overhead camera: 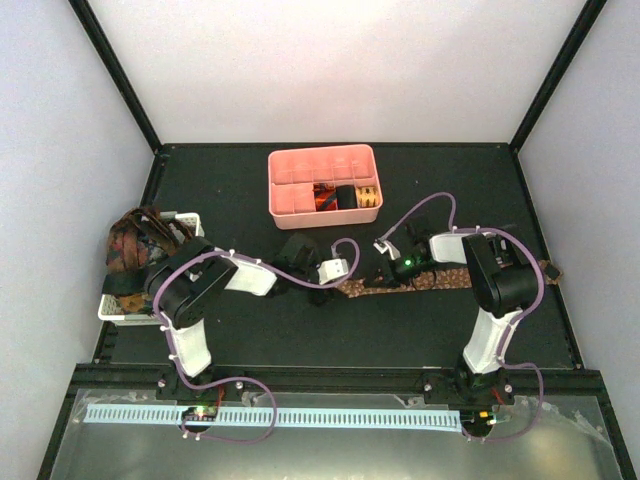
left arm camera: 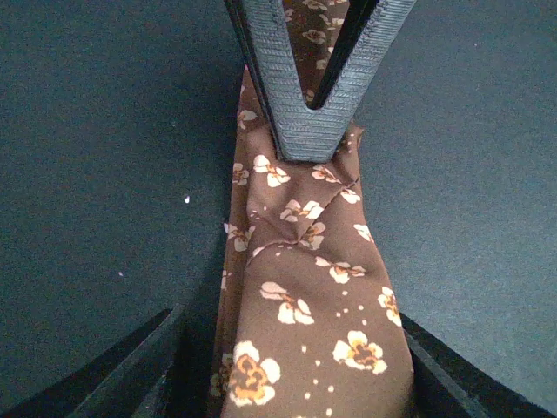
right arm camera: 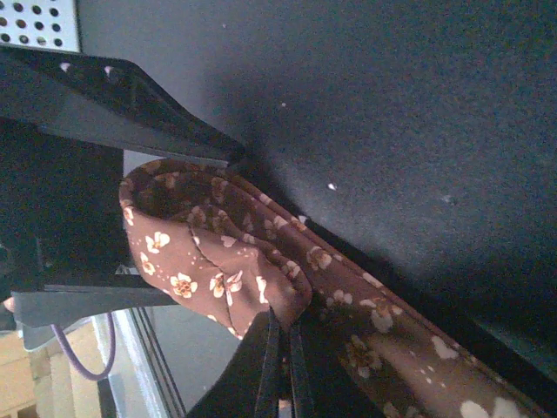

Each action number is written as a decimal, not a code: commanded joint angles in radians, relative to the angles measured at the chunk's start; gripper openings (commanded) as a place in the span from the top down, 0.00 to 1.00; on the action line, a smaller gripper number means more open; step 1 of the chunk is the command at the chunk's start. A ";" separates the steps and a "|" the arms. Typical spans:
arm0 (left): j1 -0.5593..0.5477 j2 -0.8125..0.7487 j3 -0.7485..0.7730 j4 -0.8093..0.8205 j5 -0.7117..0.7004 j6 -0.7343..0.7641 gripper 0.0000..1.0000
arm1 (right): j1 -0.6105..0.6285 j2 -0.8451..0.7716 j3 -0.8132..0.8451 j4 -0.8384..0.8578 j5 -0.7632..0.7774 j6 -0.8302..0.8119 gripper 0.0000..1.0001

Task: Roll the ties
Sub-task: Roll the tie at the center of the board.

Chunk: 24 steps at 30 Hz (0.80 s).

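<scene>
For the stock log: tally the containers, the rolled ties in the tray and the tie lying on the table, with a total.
Pink compartmented plastic tray: 1
White slotted plastic basket: 1
Rolled fabric ties in the tray: 3 (red-orange tie, black tie, gold tie)
Brown flower-print fabric tie on the table: 1
Total: 6

The brown flower-printed tie lies stretched flat, one end curled over.

Even, bright overhead light; wrist views dimmer, near edges softly blurred.
</scene>
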State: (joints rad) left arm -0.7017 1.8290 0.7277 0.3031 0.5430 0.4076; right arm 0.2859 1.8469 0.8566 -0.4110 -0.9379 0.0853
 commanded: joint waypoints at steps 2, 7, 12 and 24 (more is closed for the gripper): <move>-0.004 -0.017 -0.031 0.065 0.051 0.013 0.29 | -0.010 -0.029 -0.013 0.077 -0.087 0.039 0.98; -0.058 -0.058 -0.072 0.090 0.001 0.081 0.11 | -0.009 -0.062 -0.019 0.132 -0.163 0.095 0.98; -0.056 -0.005 -0.037 0.102 -0.139 0.020 0.11 | -0.010 -0.090 -0.031 0.150 -0.213 0.113 0.98; -0.055 0.004 0.001 0.028 -0.174 0.036 0.63 | -0.058 -0.053 -0.034 0.101 -0.204 0.053 0.91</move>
State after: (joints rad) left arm -0.7601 1.8332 0.7185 0.3740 0.3935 0.4187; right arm 0.2714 1.7687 0.8211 -0.2840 -1.1515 0.1864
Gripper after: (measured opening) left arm 0.415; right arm 0.061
